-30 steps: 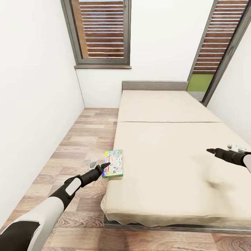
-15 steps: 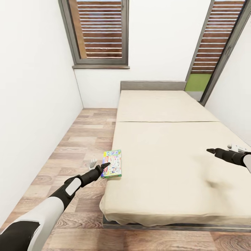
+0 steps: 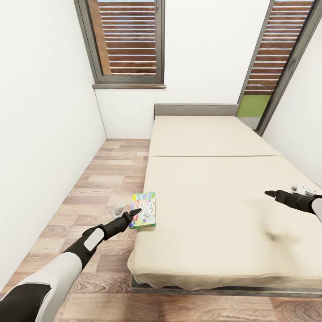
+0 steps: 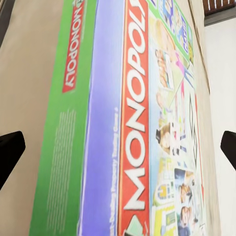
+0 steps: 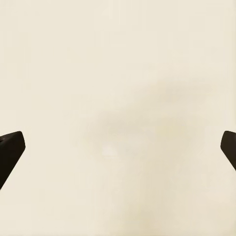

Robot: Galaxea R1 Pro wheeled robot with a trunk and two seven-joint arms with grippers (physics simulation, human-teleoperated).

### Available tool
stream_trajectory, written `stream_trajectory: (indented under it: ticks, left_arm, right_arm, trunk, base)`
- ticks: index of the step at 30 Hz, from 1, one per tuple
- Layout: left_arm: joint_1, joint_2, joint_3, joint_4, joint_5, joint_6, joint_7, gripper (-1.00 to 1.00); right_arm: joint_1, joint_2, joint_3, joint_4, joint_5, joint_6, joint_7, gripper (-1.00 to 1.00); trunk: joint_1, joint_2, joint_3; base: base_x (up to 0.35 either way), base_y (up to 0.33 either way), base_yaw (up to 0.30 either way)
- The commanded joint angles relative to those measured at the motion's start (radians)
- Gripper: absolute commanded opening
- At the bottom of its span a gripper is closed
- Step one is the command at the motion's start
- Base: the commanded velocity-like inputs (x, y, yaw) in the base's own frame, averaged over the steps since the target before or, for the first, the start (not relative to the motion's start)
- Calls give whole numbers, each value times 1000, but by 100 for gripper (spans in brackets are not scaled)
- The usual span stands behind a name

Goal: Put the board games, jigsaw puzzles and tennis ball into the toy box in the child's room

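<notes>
A green-edged board game [image 3: 145,210] lettered MONOPOLY lies flat at the near left edge of the bed [image 3: 214,197], partly overhanging the wood floor [image 3: 103,179]; the left gripper [image 3: 135,211] sits right at the box's near left side, and in the left wrist view its two dark fingertips [image 4: 10,152] stand wide apart on either side of the box [image 4: 132,128], released, not clamping it; the right gripper [image 3: 268,193] hovers over the bare mattress at the right, its tips [image 5: 10,147] spread apart over plain beige [image 5: 118,98], holding nothing; a shuttered window [image 3: 127,40] sits in the far wall.
</notes>
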Motion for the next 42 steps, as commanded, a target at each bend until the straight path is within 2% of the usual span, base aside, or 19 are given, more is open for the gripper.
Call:
stream_trajectory:
  ticks: [1,18,19,42]
  left_arm:
    - [0,1,-8,0,10,4,0,100]
    - [0,1,-8,0,10,4,1,100]
    - [0,1,-8,0,10,4,1,-100]
    - [-5,-11,-15,-1,8,6,1,-100]
  right_arm:
    - [-1,1,-3,0,4,5,6,100]
    - [-1,2,-3,-1,4,5,6,100]
    - [-1,2,-3,-1,4,5,6,100]
    - [-1,2,-3,-1,4,5,6,100]
  trunk:
    - [0,0,-1]
    - [0,0,-1]
    - [0,0,-1]
    - [0,0,-1]
  base:
    - [0,0,-5]
    - [0,0,-1]
    - [0,0,0]
    - [0,0,0]
